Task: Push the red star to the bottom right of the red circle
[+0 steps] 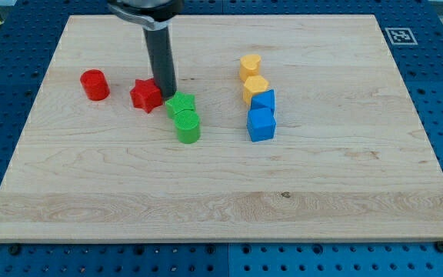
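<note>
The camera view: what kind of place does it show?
Probably a robotics lab bench: a wooden board with small coloured blocks lies on a blue perforated table, and a fiducial marker sits just off the board's corner.

One camera looks down at a slant from the near edge of the counter, facing its far edge, far enough to take in the whole board; the rod enters from the view's top.

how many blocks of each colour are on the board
red: 2, the red circle and the red star
green: 2, one green block and a green cylinder
yellow: 2, and
blue: 2, and
total: 8
my tip sits just right of the red star.
</note>
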Tool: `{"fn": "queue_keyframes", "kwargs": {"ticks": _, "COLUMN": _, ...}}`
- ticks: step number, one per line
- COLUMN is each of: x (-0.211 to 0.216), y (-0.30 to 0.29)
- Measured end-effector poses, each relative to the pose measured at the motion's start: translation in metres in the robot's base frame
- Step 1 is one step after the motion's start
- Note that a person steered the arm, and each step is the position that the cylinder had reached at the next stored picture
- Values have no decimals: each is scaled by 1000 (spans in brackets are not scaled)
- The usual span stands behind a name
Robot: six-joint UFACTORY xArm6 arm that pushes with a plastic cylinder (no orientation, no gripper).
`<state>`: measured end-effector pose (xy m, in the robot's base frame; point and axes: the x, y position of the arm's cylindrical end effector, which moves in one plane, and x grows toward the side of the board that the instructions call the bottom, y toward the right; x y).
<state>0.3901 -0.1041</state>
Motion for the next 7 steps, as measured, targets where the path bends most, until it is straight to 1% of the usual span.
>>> {"fn": "queue_keyframes", "kwargs": {"ticks": 2, "x": 8, "y": -41}}
{"fn": "queue_keyframes", "kwargs": {"ticks": 3, "x": 20, "y": -31}}
{"fn": "queue_keyframes", "kwargs": {"ticks": 4, "x": 46, "y": -24}}
{"fn": "queue_keyframes", "kwargs": {"ticks": 5, "x": 63, "y": -43}}
{"fn": "queue_keyframes", "kwargs": {"ticks": 6, "x": 64, "y": -67}}
{"fn": "queue_keyframes", "kwargs": {"ticks": 7, "x": 71, "y": -58}}
